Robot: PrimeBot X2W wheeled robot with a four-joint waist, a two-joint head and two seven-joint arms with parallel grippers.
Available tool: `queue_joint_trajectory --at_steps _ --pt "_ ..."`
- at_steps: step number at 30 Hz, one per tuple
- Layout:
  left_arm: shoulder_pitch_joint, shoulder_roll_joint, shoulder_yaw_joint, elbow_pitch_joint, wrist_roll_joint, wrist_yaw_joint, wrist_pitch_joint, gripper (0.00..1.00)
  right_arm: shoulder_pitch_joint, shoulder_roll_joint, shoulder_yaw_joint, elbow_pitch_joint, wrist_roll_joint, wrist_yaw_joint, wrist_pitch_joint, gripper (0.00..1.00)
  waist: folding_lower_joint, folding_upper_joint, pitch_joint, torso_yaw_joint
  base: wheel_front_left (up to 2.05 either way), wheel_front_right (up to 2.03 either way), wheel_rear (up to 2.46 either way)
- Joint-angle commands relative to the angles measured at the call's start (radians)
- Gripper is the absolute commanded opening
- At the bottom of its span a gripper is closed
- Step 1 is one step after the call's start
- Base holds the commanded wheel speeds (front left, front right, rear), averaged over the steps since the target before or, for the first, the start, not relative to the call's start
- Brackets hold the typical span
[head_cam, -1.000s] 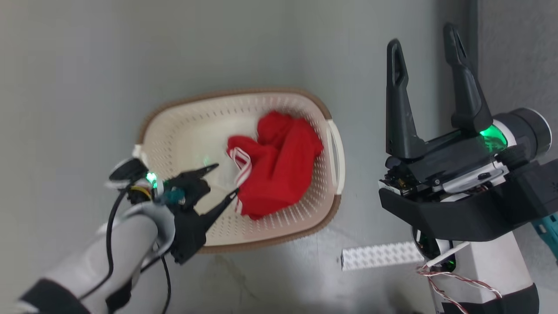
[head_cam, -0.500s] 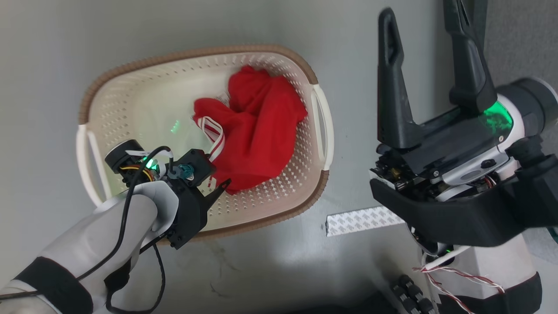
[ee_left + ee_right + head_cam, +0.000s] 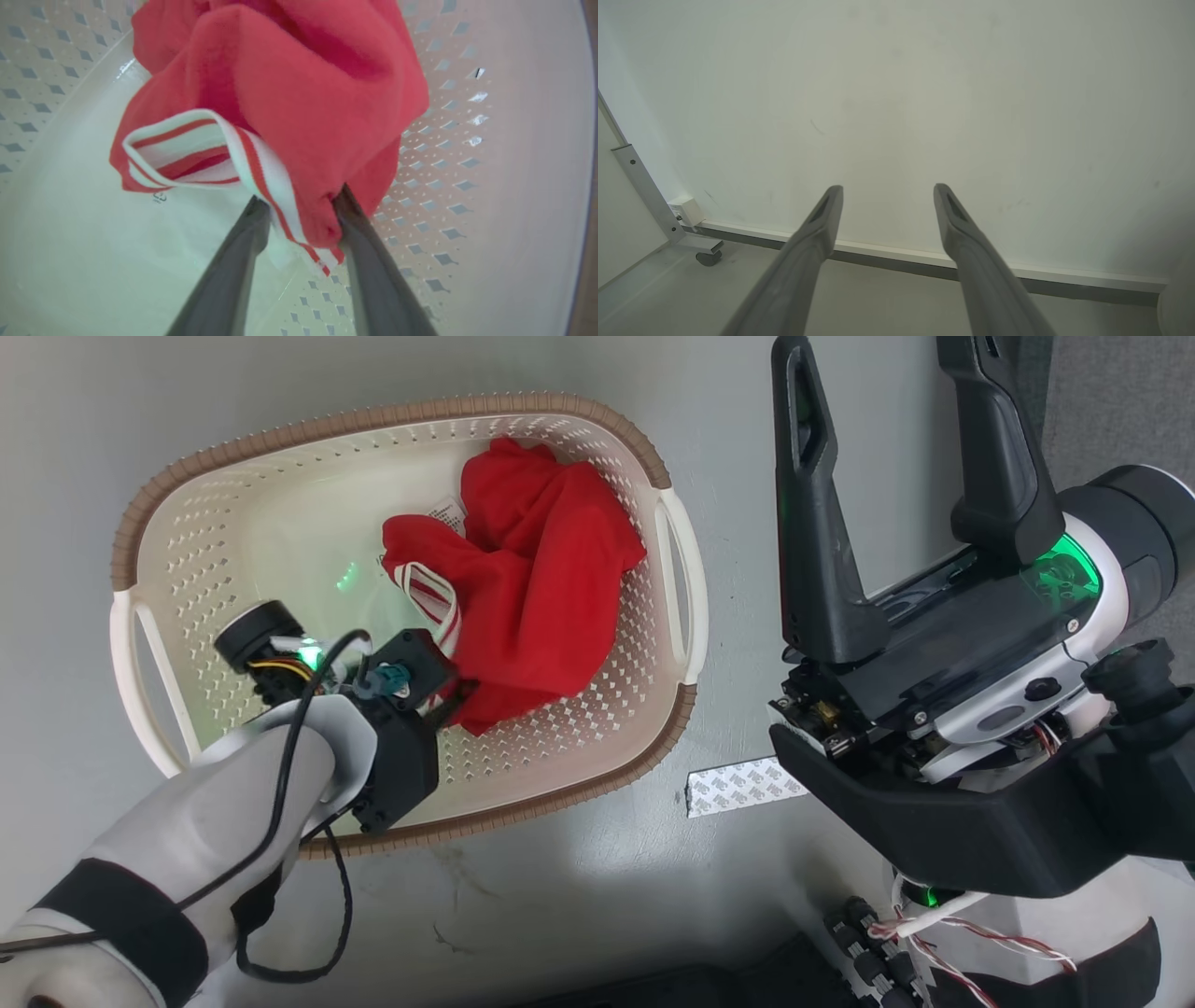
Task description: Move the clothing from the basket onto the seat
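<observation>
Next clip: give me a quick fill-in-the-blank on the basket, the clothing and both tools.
The soft fabric clothing with white-striped trim in the oval cream perforated plastic basket is bright ____.
The left tool has the clothing's striped hem ____ its two fingers.
The right tool, away from the basket, has its jaws ____.
Missing words: red; between; open.

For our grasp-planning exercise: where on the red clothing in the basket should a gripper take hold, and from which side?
Grip the bunched fold of the clothing beside the striped trim, coming from the bare left half of the basket, as the left gripper does. That fold juts toward the basket's bare interior, so open jaws can likely straddle it; the opposite side nears the wall.
</observation>
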Motion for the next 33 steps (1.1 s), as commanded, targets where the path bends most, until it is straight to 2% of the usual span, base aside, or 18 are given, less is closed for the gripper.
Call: queue_joint_trajectory --at_steps 1,6,12,22,23,28,33 --pt "-0.003 0.003 -0.003 0.005 0.015 0.000 -0.021 0.00 -0.006 0.002 -0.001 0.002 0.005 -0.001 -0.001 1.00 -0.0001 0.0000 0.001 0.001 0.00 0.00 0.00" --pt "-0.003 -0.011 -0.003 0.014 0.024 0.000 -0.112 0.00 0.022 0.003 -0.017 0.028 -0.003 -0.001 -0.001 1.00 -0.0001 0.0000 -0.028 0.023 0.00 0.00 0.00" --pt "0.025 0.005 0.019 0.003 -0.005 0.000 -0.166 0.00 0.059 0.002 -0.042 0.063 0.021 -0.001 -0.001 1.00 -0.0001 0.0000 -0.107 0.051 0.00 0.00 0.00" --pt "0.241 0.065 0.291 -0.307 0.067 0.061 -0.169 0.00 0.139 0.002 -0.074 0.138 0.021 -0.001 -0.001 1.00 -0.0001 0.0000 -0.276 0.102 0.00 0.00 0.00" --pt "0.241 0.065 0.291 -0.307 0.067 0.061 -0.169 0.00 0.139 0.002 -0.074 0.138 0.021 -0.001 -0.001 1.00 -0.0001 0.0000 -0.276 0.102 0.00 0.00 0.00" --pt "0.385 0.068 0.417 -0.425 0.122 0.078 -0.169 0.00 0.189 0.002 -0.080 0.179 0.014 -0.001 -0.001 1.00 -0.0001 0.0000 -0.387 0.123 0.00 0.00 0.00" --pt "0.524 0.044 0.525 -0.526 0.164 0.083 -0.169 0.00 0.253 0.001 -0.098 0.214 0.027 -0.001 -0.001 1.00 -0.0001 0.0000 -0.503 0.150 0.00 0.00 0.00"
